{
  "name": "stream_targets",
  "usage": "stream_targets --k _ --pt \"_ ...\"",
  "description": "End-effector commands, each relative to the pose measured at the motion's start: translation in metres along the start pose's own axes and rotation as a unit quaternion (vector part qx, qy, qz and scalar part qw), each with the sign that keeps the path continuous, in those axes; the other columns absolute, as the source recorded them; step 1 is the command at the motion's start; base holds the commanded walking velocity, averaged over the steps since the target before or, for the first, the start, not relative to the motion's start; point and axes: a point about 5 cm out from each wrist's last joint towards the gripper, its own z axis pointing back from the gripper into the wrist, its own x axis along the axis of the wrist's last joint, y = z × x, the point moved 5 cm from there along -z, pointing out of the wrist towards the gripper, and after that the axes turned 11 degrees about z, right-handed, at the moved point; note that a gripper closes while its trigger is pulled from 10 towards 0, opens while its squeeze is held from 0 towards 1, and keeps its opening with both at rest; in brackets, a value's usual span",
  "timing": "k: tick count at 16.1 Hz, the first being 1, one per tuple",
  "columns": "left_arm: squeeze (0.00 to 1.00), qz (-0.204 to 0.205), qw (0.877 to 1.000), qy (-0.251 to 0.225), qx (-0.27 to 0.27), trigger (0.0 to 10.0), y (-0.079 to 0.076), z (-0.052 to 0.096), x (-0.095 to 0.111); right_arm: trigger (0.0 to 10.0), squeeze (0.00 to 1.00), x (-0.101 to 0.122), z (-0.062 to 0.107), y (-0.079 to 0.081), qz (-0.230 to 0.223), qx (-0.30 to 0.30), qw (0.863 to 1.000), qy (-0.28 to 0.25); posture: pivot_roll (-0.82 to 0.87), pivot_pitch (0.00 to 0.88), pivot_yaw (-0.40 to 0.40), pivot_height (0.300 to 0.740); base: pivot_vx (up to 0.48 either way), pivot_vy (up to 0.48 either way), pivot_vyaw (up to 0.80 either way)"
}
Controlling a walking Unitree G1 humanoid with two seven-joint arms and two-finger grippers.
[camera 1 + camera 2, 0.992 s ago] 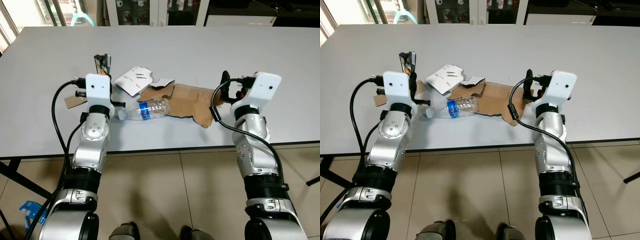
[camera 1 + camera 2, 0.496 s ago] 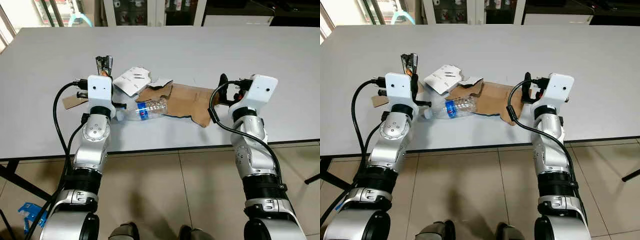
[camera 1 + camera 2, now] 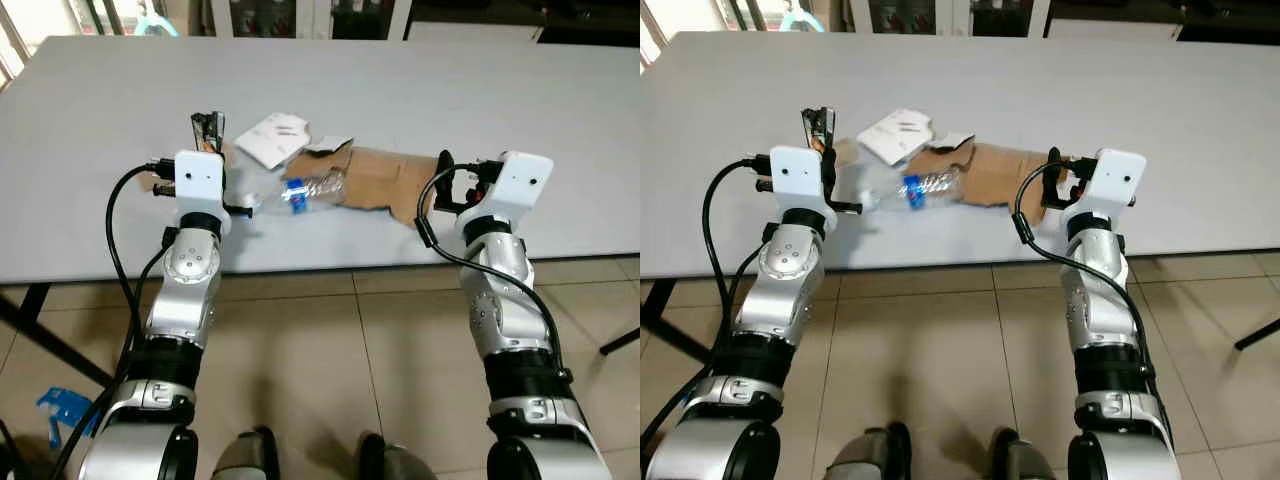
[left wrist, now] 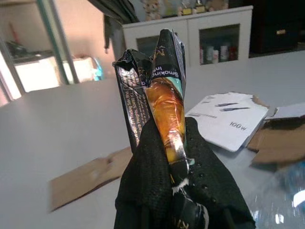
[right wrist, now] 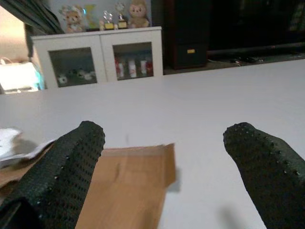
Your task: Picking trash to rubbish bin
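My left gripper is shut on a crumpled dark snack wrapper that sticks up between the black fingers, above the table's near left part. A clear plastic bottle with a blue label lies just right of it, against torn brown cardboard. A white paper box lies behind the bottle. My right gripper is open, held above the right end of the cardboard with nothing between its fingers.
The grey table stretches far back and to the right. A brown cardboard strip lies left of my left gripper. Tiled floor lies below the table's near edge. White cabinets stand beyond the table.
The whole view has shifted: the table's near edge sits higher and more floor shows, so the camera has moved back. Both grippers keep their hold and pose.
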Motion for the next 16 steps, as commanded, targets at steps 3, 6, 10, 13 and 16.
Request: stream_targets --k 3,6,10,13,16 --pt "0.0 0.002 1.0 0.0 0.005 10.0 -0.0008 0.0003 0.0005 10.0 0.0 -0.0048 0.002 -0.0017 -0.003 -0.001 1.0 0.004 -0.02 0.113 -0.006 0.74 -0.242 0.0 0.0" --pt "0.0 0.002 1.0 0.001 0.005 10.0 -0.001 0.0004 0.0006 10.0 0.0 -0.005 0.0023 -0.001 -0.004 0.001 1.0 0.005 -0.02 0.117 -0.006 0.74 -0.241 0.0 0.0" --pt "0.0 0.002 1.0 0.001 0.006 10.0 -0.0008 0.0001 0.0007 10.0 0.0 -0.0065 0.0021 -0.0008 -0.004 0.002 1.0 0.007 -0.02 0.12 -0.006 0.74 -0.243 0.0 0.0" --pt "0.0 0.003 1.0 0.003 0.007 10.0 0.0001 -0.0003 0.0008 10.0 0.0 -0.007 0.0024 -0.0002 -0.005 0.003 1.0 0.008 -0.02 0.123 -0.008 0.74 -0.244 0.0 0.0" --pt "0.0 0.003 1.0 0.004 0.007 10.0 0.0008 -0.0002 0.0006 10.0 0.0 -0.0075 0.0024 0.0008 -0.005 0.005 1.0 0.009 -0.02 0.125 -0.008 0.74 -0.246 0.0 0.0"
